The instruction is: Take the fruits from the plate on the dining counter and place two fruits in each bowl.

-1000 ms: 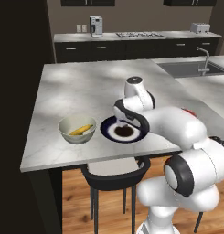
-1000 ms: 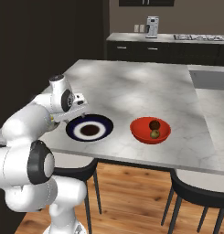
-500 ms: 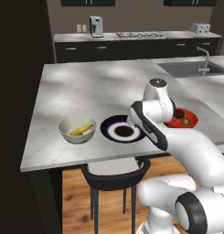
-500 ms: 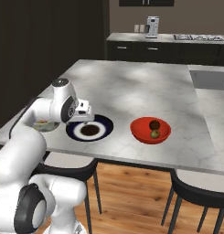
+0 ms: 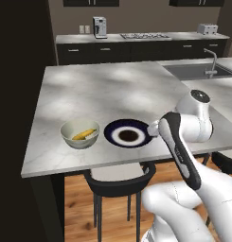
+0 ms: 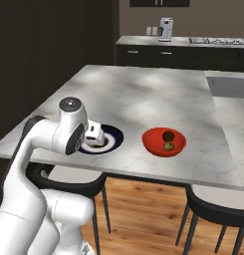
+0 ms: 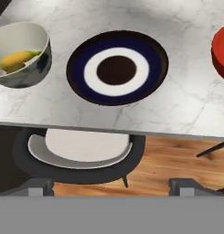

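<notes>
Simulated kitchen, dark cabinets and coffee machine [image 5: 100,27] at rear; pale marbled table [image 5: 112,90] in foreground. Near front edge: round plate [image 7: 117,67] with navy rim, white ring, dark centre, bare of fruit. Just left of it in the left base view: deep pale bowl [image 5: 79,133] holding yellow banana [image 5: 83,134] with a hint of green beside it. Well right of plate in the right base view: red bowl [image 6: 164,141] containing a dark oval fruit [image 6: 168,136] and a greenish round fruit [image 6: 169,146]. Below table edge: dark stool with pale seat [image 7: 80,152] over wooden floor. Fingers [image 7: 113,186] spread wide, holding nothing, hanging off the table's front edge beside plate.
</notes>
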Controlling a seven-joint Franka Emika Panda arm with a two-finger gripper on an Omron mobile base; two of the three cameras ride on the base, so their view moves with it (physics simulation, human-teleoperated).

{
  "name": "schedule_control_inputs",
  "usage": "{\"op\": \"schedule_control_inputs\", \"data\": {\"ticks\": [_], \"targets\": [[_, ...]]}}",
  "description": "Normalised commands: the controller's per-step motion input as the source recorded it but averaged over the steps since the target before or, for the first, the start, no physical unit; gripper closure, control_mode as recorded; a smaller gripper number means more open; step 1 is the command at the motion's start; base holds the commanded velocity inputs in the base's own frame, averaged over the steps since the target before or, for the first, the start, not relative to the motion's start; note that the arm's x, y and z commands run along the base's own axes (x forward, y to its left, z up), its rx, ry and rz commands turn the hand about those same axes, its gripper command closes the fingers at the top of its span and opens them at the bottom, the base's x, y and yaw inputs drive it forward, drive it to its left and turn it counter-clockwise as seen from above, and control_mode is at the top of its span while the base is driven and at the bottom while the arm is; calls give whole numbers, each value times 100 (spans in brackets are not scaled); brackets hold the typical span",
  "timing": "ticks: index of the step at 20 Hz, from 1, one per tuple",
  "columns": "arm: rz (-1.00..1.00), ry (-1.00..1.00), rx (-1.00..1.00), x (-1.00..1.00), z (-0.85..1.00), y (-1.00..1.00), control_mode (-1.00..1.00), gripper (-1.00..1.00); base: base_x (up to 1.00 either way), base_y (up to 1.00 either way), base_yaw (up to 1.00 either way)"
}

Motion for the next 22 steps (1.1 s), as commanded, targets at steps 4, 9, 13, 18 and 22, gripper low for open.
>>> {"op": "schedule_control_inputs", "data": {"ticks": [4,9,13,18,22], "targets": [[-17,18,-2,13,-6,-13,-100,-100,0,0,0],[-3,38,6,67,-3,-36,-100,-100,0,0,0],[0,56,18,77,17,-33,-100,-100,0,0,0],[0,49,1,69,10,-1,-100,-100,0,0,0],[0,40,-1,60,0,1,-100,-100,0,0,0]]}}
